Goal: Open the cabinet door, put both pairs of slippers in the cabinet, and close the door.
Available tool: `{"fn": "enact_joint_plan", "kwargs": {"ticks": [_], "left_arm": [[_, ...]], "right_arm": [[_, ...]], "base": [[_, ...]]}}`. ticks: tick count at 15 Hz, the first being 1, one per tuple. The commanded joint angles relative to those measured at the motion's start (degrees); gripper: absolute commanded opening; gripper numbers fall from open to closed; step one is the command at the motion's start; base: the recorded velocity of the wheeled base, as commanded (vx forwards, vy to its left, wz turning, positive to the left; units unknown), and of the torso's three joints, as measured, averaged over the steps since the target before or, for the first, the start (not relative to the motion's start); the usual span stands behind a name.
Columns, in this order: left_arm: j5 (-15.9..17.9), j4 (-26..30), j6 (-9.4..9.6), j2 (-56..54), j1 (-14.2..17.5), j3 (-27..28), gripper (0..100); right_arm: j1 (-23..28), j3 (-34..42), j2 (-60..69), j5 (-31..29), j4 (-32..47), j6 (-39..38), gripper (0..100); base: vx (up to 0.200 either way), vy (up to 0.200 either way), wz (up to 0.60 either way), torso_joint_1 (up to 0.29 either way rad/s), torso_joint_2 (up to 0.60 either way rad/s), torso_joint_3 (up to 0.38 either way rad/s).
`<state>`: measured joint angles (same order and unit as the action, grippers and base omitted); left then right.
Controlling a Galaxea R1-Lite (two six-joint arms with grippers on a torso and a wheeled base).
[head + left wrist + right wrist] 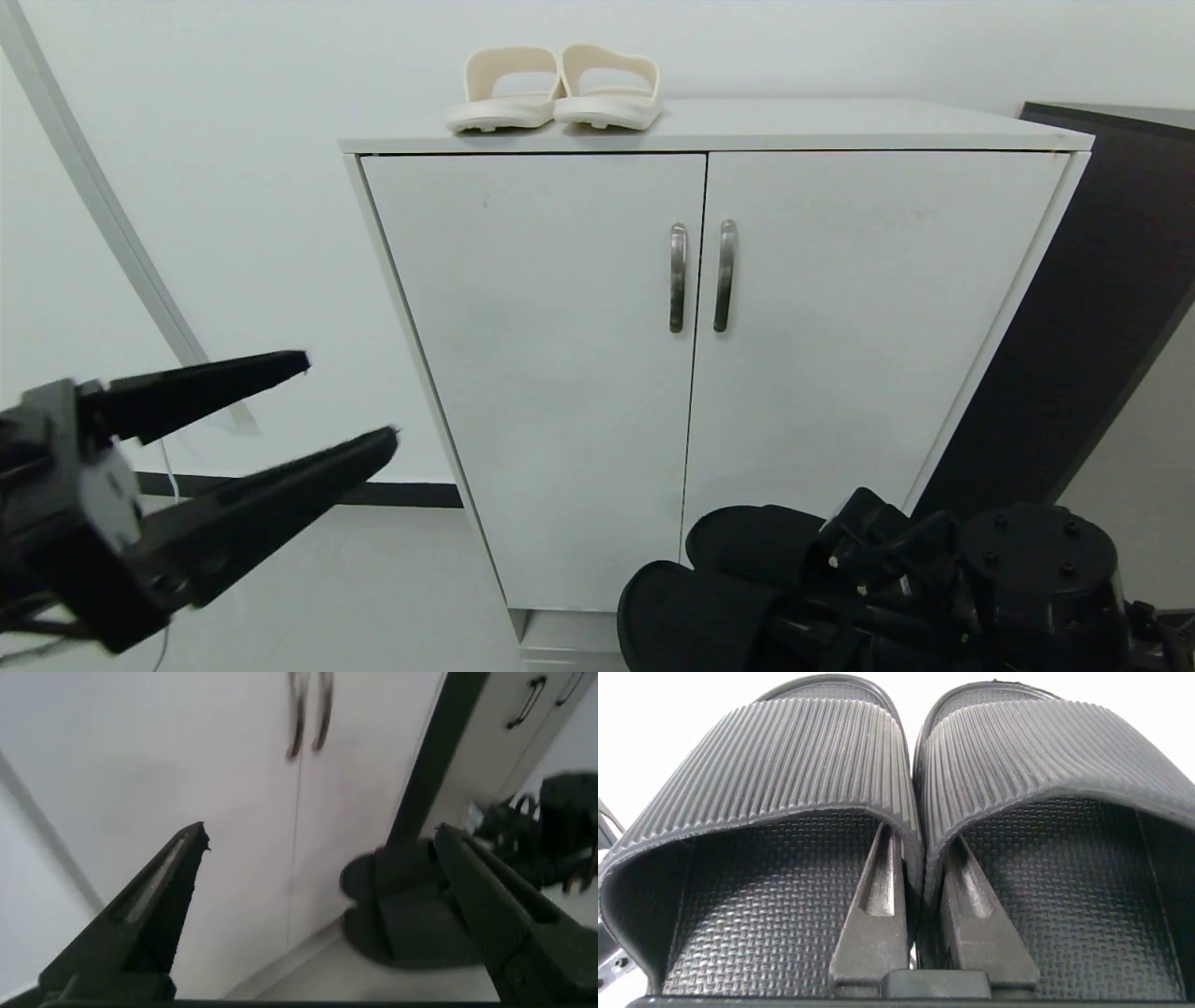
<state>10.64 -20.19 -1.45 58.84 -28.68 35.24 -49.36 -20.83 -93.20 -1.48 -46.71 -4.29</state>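
From where I stand the white two-door cabinet (887, 126) takes up most of the scene; its left door (541, 373) and right door (840, 355) are both shut, so the opening step looks not yet done. Low at the near right, before the foot of the right door, the pair of black ribbed rubber slippers (709, 579) sits side by side in the right gripper (923, 845); one finger is inside each slipper, and the two pinch the adjoining inner walls together. On the cabinet top, toward its left end, rests the pair of cream moulded foam slippers (555, 89), the two touching. The left gripper (347, 397) hovers at the near left, apart from the cabinet, its fingers spread wide with nothing between them. Smallest are the two brushed metal bar handles (678, 277), upright and just beside each other at the doors' meeting edges.

I'd guess both pairs are light, soft and bendy, the ribbed straps giving decent friction; pinching the inner walls together carries a pair in one go, and the cream pair would likely take the same hold where they touch. The handles look smooth and stiff, perhaps slippery; a hold around a bar's middle seems best, the door probably swinging lightly.
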Motion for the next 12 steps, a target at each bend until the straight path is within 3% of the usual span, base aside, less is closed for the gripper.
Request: {"fn": "enact_joint_plan", "kwargs": {"ticks": [1, 3, 5, 7, 9, 12], "left_arm": [[-5.0, -8.6, -0.83, 12.1, -9.9, 4.4, 100], [-5.2, -14.4, -0.92, 18.4, -14.4, 6.5, 100], [-5.1, -14.5, -1.45, 22.8, -16.5, 11.1, 100], [-3.8, -14.4, -3.65, 25.9, -17.2, 15.6, 100], [0.8, -14.4, -6.72, 30.5, -17.3, 21.4, 100], [2.6, -13.8, -7.43, 36.4, -17.1, 27.9, 100]], "right_arm": [[0.0, 0.0, -0.1, 0.0, 0.0, 0.0, 0], [0.0, 0.0, -0.1, 0.0, 0.0, 0.0, 0], [0.0, 0.2, -0.1, 0.0, 0.0, 0.0, 0], [0.0, 0.3, -0.1, 0.1, 0.0, -0.1, 0], [0.0, 0.4, -0.9, 0.2, 0.0, -0.1, 0], [0.0, 0.3, -1.6, 0.1, -0.1, -0.1, 0]], "base": [[0.0, 0.0, 0.0, 0.0, 0.0, 0.0], [0.0, 0.0, 0.0, 0.0, 0.0, 0.0], [0.0, 0.0, 0.0, 0.0, 0.0, 0.0], [0.0, 0.0, 0.0, 0.0, 0.0, 0.0], [0.0, 0.0, 0.0, 0.0, 0.0, 0.0], [0.0, 0.0, 0.0, 0.0, 0.0, 0.0]]}}
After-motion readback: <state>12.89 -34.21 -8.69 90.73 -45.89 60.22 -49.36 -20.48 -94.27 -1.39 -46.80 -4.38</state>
